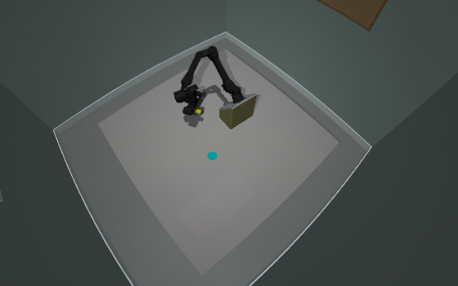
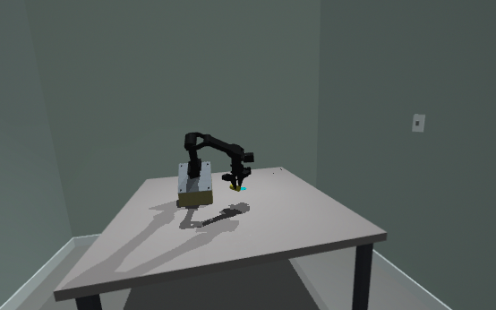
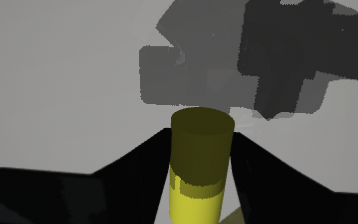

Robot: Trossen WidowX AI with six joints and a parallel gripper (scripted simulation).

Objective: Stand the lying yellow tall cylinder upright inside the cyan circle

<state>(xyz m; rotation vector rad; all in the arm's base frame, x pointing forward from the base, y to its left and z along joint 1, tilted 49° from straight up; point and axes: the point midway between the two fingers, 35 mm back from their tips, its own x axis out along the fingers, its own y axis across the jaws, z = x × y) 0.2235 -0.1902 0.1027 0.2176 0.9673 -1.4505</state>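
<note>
Gripper [image 3: 200,175] is closed partway on the yellow cylinder [image 3: 200,150], black fingers pressing both sides of it, so it's got a firm hold at abt mid-opening. In wrist view the cyl. runs away from the camera betw. the fingers, near flat end face showing, far part brighter yellow, upper part in shade. Top view shows only a small yellow bit [image 1: 198,111] poking out under the gripper [image 1: 193,108], close to the front-left of the olive base block [image 1: 233,116] the arm [image 1: 207,55] is mounted on. Whether the cyl. is lifted off the table [image 2: 286,210] or touching it: can't tell for sure, though the exterior view shows the arm's shadow [image 2: 224,217] lying well apart from the gripper [image 2: 236,184]. Cyan circle [image 1: 212,155] sits well apart from the cyl., further out on the gray top, nothing standing on it and nothing lying betw. it and the gripper. In exterior view the circle [image 2: 243,188] peeks out just beside the fingertips, but that's line of sight only. Other stuff: wall plate [image 2: 418,123] on the right wall, a brown panel [image 1: 353,10] at the top view's upper edge, pale skirting [image 1: 83,198] round the floor; none near the arm.
</note>
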